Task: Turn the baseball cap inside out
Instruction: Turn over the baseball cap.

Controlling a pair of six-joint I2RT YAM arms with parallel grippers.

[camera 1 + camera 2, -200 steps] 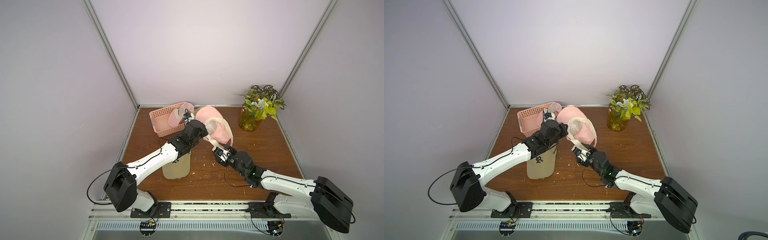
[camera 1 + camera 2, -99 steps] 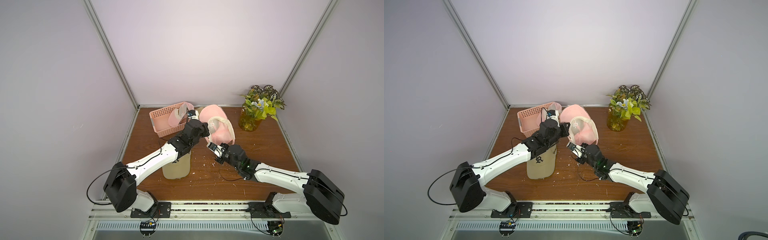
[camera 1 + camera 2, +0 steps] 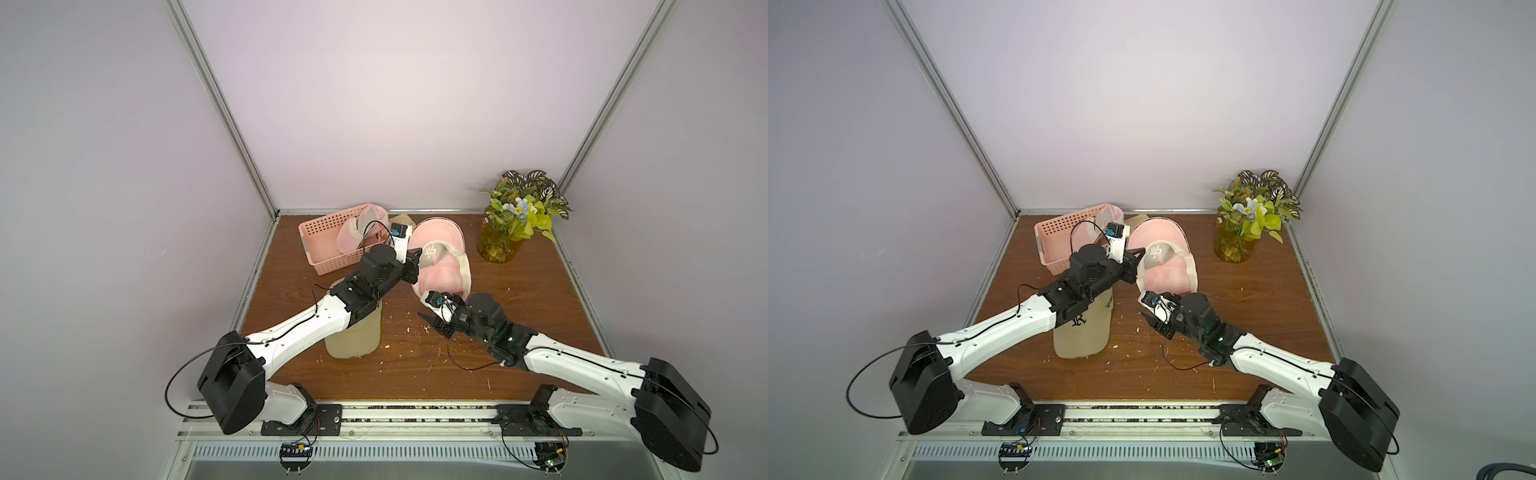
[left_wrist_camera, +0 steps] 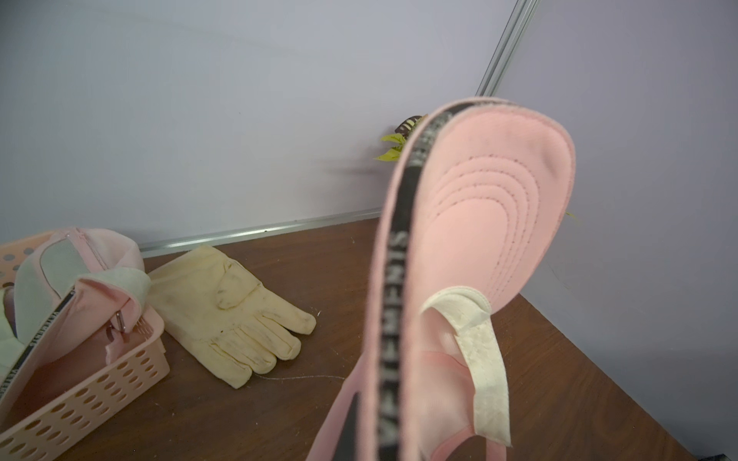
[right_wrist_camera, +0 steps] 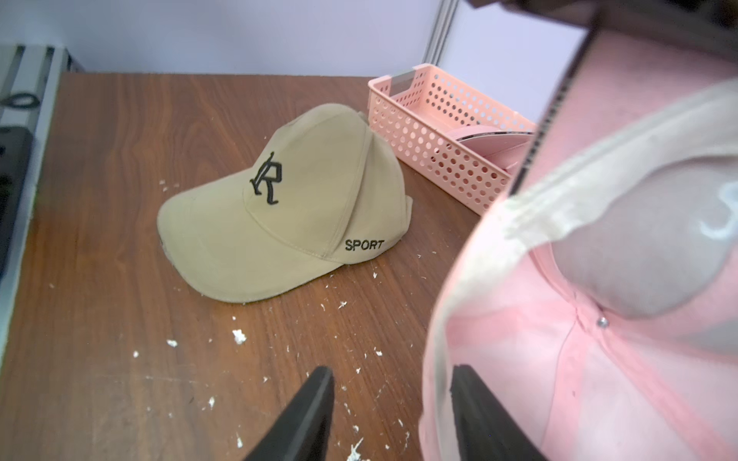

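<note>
Pink baseball cap (image 3: 440, 274) held up at mid-table, hollow side tilted toward the front edge of the wooden table (image 3: 519, 316).

Nearest: right gripper (image 5: 393, 415), jaws apart, the cap's pale sweatband rim just beside one finger. To its left a tan cap (image 5: 303, 207) lies crown-up, with a black "R" monogram in front and "SPORT" on the side; white crumbs lie around it. Left gripper (image 3: 415, 262) is pinched shut on the pink cap's edge by the brim. The black trim along the cap's brim edge reads, as far as blur allows, "VETEMENTS". Beyond: a pink perforated basket (image 3: 324, 226) holding a second pink cap (image 4: 80, 287), a cream glove (image 4: 231, 315) flat beside it, and an amber vase of greenery (image 3: 498, 245) at the far right corner.
</note>
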